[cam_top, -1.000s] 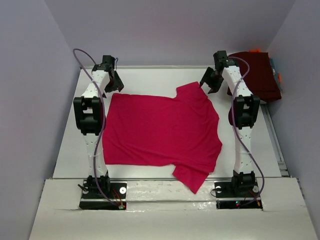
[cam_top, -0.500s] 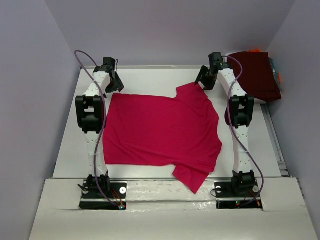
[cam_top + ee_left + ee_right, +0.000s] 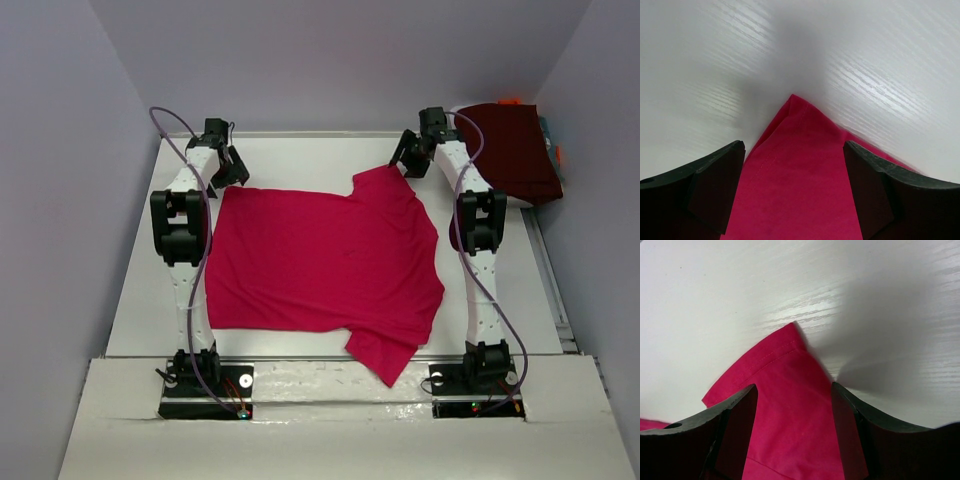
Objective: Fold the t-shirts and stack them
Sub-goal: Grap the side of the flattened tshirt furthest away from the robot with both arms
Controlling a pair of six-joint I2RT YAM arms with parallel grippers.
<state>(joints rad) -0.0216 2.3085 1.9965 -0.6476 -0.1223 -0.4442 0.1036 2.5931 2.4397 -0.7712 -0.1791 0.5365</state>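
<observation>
Crimson t-shirt (image 3: 325, 265) flat; jaws spread over far corners.

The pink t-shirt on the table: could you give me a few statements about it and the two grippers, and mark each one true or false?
1. The pink t-shirt lies spread out on the table. True.
2. The left gripper is shut on the shirt's hem corner. False: its jaws stand open on either side of that corner.
3. The right gripper has open jaws on either side of a sleeve tip. True.
4. The dark maroon garment lies on top of the pink shirt. False: it sits apart, at the table's far right corner.
</observation>
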